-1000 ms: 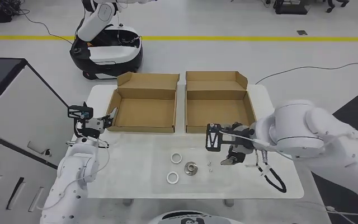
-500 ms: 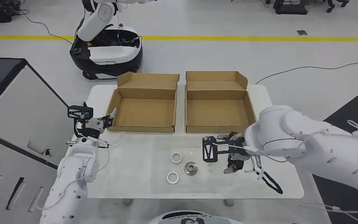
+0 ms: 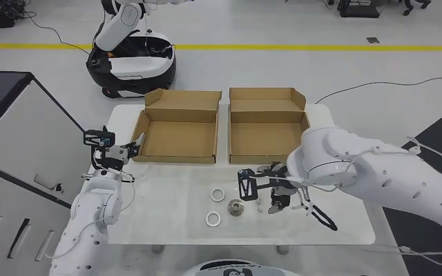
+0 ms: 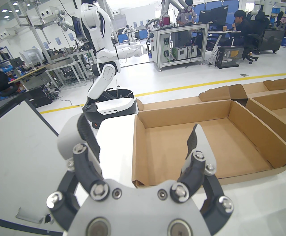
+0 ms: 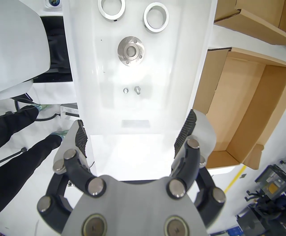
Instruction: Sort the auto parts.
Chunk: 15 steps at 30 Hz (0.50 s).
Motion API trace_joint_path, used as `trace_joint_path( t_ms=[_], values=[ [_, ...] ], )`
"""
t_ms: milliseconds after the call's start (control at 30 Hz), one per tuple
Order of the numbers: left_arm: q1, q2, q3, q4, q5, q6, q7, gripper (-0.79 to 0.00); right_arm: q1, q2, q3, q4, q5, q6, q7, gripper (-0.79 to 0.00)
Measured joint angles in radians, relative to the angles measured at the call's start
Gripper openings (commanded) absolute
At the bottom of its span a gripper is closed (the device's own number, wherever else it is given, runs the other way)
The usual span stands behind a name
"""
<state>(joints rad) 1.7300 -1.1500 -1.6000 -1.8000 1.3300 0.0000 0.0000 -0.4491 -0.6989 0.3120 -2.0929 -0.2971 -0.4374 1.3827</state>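
Note:
Several metal parts lie on the white table [image 3: 173,196]: a round flange [image 3: 236,206] [image 5: 131,51], two rings [image 3: 217,194] [image 3: 213,219] [image 5: 156,19] [image 5: 111,7], and two small bolts [image 3: 260,203] [image 5: 137,89] [image 5: 125,90]. My right gripper [image 3: 244,185] [image 5: 136,120] hangs open and empty just right of the flange, above the bolts. At the table's left side, my left gripper [image 3: 132,148] [image 4: 138,123] stands open and empty beside the left cardboard box [image 3: 178,138] [image 4: 201,143].
A second open cardboard box [image 3: 268,138] sits to the right of the first; both have bare floors. Another robot's base [image 3: 131,65] stands behind the table. A person's dark-clad legs [image 5: 20,138] show beyond the table's edge.
My right gripper has moved left and toward the front of the table, closer to the flange and bolts. The left arm has kept still.

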Motion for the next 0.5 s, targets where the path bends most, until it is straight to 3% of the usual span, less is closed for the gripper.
trace_joint_path(
  t_ms=[500],
  values=[
    [0.000,0.000,0.000,0.000,0.000,0.000,0.000,0.000,-0.004,-0.104,-0.077,0.121,0.002,0.027,0.002,0.000]
  ],
)
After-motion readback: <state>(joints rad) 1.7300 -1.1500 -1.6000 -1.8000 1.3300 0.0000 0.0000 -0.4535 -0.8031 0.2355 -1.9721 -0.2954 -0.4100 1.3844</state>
